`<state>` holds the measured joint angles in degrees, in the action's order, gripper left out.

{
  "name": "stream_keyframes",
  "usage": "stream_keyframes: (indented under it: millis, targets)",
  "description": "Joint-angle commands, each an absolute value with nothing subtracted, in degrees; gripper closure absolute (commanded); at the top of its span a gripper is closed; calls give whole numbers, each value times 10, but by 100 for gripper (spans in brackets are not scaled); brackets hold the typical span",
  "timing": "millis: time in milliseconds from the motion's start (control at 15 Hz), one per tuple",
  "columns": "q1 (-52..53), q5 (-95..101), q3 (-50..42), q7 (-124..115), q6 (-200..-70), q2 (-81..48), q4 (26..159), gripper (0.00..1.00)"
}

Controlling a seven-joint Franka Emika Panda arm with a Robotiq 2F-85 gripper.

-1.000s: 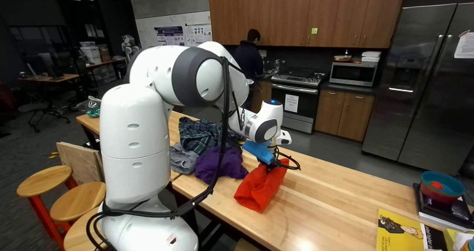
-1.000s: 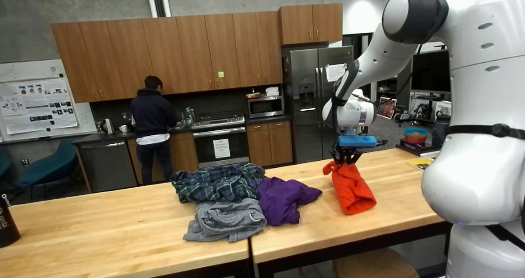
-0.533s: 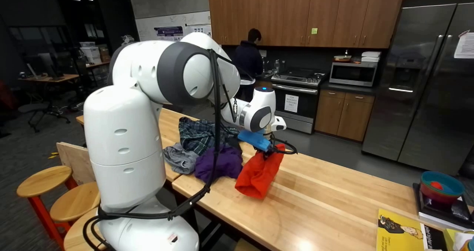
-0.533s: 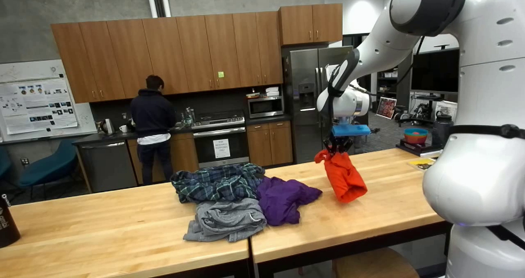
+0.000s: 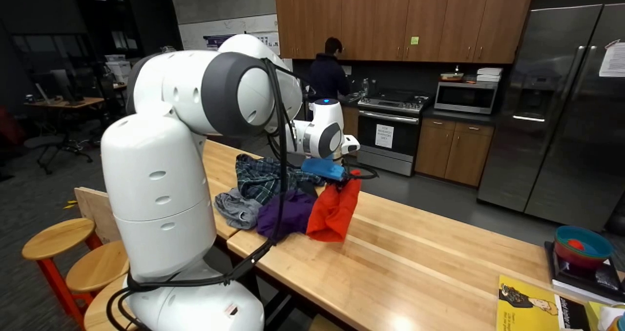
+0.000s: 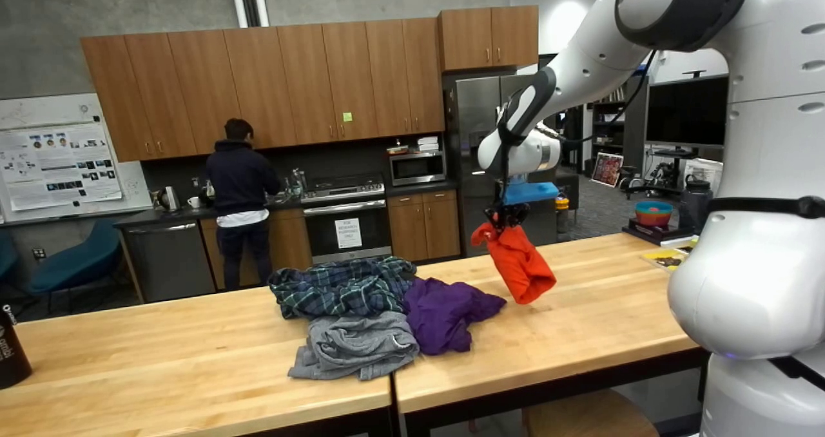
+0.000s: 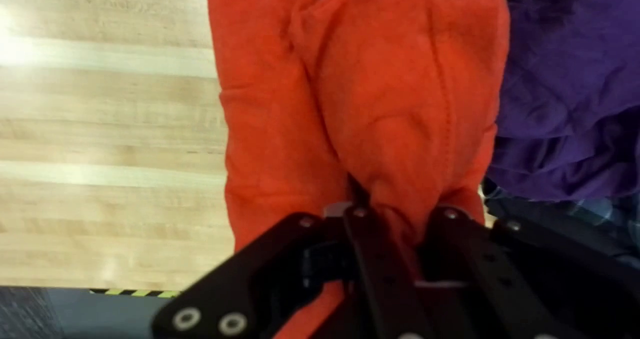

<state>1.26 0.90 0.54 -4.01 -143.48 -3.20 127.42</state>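
Over the table (image 6: 161,366), a red garment (image 6: 525,269) is held by its upper end in the hand (image 7: 402,224). The hand is pointed downward, presumably so that limp cloth can be taken from above. By its own weight the fabric is drawn into a tapered hang: gathered at the grip, broader below, slanted in both exterior views. Whether the table is touched by the lower end cannot be told. Nearby, a purple garment (image 6: 451,314), a grey garment (image 6: 361,347) and a plaid garment (image 6: 341,289) are bunched against one another; deliberate grouping of like things is inferred. Contact between red and purple is not settled by any view. Hand: nearly closed, gripping. A fold of red fabric is pinched between the fingers (image 7: 372,244), and the narrow gap is filled by cloth. A firm hold is judged, as several layers appear to be trapped.
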Motion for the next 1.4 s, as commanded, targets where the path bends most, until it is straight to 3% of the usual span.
stream_keyframes:
  millis: [0,1333]
  targets:
    - [29,34,21,-42,-1412,-23,1248,95]
    - [114,120,76,-67,-1313,-143,1076,95]
